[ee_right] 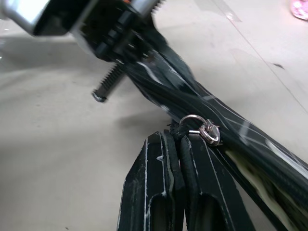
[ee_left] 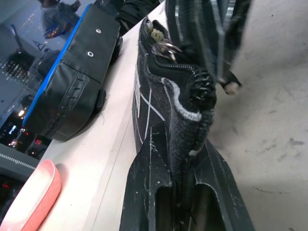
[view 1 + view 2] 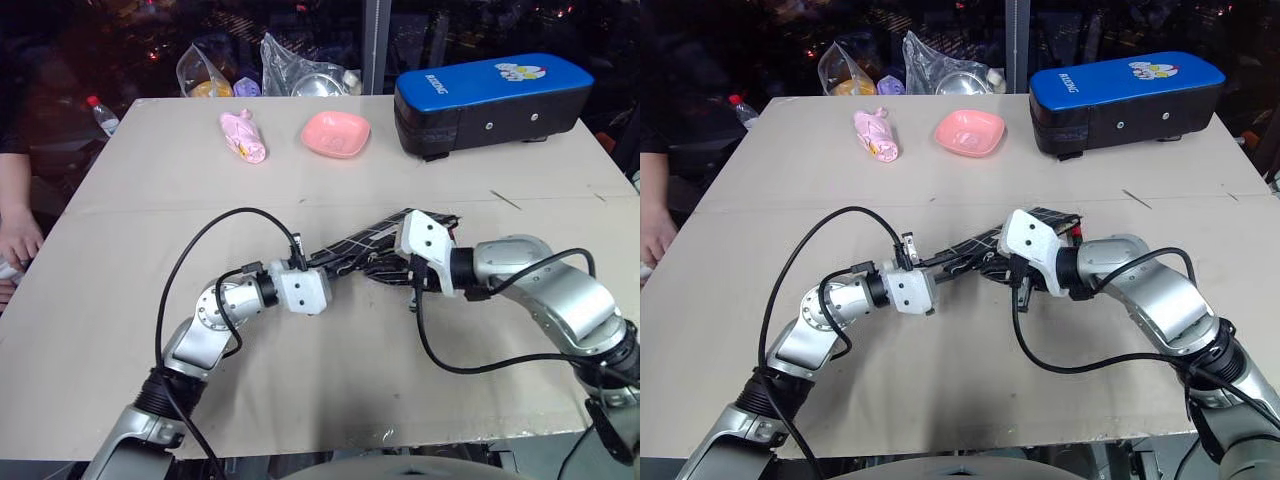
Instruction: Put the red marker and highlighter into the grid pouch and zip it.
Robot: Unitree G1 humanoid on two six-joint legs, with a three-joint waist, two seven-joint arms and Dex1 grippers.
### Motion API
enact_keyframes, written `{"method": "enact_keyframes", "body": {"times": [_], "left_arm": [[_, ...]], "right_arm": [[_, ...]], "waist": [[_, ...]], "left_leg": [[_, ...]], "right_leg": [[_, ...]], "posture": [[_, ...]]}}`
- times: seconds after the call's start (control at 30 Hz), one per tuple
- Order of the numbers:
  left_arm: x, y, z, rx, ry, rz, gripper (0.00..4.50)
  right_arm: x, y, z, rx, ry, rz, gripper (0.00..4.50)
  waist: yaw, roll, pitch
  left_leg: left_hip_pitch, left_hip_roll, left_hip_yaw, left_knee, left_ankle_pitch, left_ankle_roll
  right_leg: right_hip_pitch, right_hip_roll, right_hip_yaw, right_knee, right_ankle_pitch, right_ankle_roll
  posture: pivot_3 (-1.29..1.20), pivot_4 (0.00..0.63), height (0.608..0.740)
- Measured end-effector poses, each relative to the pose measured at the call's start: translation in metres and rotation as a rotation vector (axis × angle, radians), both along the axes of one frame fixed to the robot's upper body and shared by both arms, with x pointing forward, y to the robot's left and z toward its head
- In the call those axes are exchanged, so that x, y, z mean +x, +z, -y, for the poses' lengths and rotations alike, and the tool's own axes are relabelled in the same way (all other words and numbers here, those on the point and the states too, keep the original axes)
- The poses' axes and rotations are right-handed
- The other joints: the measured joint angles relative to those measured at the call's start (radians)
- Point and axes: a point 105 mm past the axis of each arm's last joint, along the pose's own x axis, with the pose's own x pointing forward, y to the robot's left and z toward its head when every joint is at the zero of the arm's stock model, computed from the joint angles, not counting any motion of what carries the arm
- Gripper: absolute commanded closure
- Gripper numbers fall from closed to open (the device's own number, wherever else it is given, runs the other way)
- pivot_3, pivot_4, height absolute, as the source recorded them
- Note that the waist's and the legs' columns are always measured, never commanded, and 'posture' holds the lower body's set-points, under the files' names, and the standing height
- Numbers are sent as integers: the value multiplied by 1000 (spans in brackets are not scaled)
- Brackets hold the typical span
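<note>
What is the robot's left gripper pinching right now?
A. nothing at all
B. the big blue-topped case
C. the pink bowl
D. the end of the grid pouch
D: the left gripper is shut on the end of the grid pouch, while the pink bowl and the blue-topped case sit untouched at the far side of the table.

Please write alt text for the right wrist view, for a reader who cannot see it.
The right claw is shut on the zipper pull of the grid pouch, beside its small metal ring. The left claw holds the pouch's far end above the beige table.
</note>
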Motion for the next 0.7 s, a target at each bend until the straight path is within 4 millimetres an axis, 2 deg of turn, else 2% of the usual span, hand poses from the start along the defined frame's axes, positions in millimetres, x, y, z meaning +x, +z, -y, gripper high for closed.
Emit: {"method": "enact_keyframes", "body": {"times": [0.3,0.43,0.5,0.6,0.67,0.7], "left_arm": [[3,4,2,-25,11,8,4500],[5,3,2,-46,29,0,4500],[6,2,2,-51,39,-14,4500],[9,0,1,-63,61,-31,4500],[9,0,0,-66,66,-33,4500],[11,1,-1,-77,76,-40,4500]], "right_arm": [[-2,11,-14,6,45,36,4456],[-6,11,-12,10,77,-5,3323],[-9,13,-7,16,88,-37,2394],[-9,16,16,29,42,-68,1071],[-8,16,24,32,22,-79,1071],[-11,18,41,46,-6,-112,1071]], "waist": [[0,0,0],[1,0,0],[1,0,0],[2,0,0],[2,0,0],[2,0,0]], "left_leg": [[0,0,0,0,0,0],[0,0,0,0,0,0],[0,0,0,0,0,0],[0,0,-1,0,0,0],[0,0,-1,0,0,0],[0,0,-1,0,0,0]], "right_leg": [[0,0,0,0,0,0],[0,0,0,0,0,0],[0,0,-1,0,0,0],[0,-1,-1,0,0,0],[0,-1,-1,0,0,0],[0,-1,-1,0,0,0]], "posture": [[0,150,740],[0,150,740],[0,150,740],[0,150,740],[0,150,740],[0,150,740]]}}
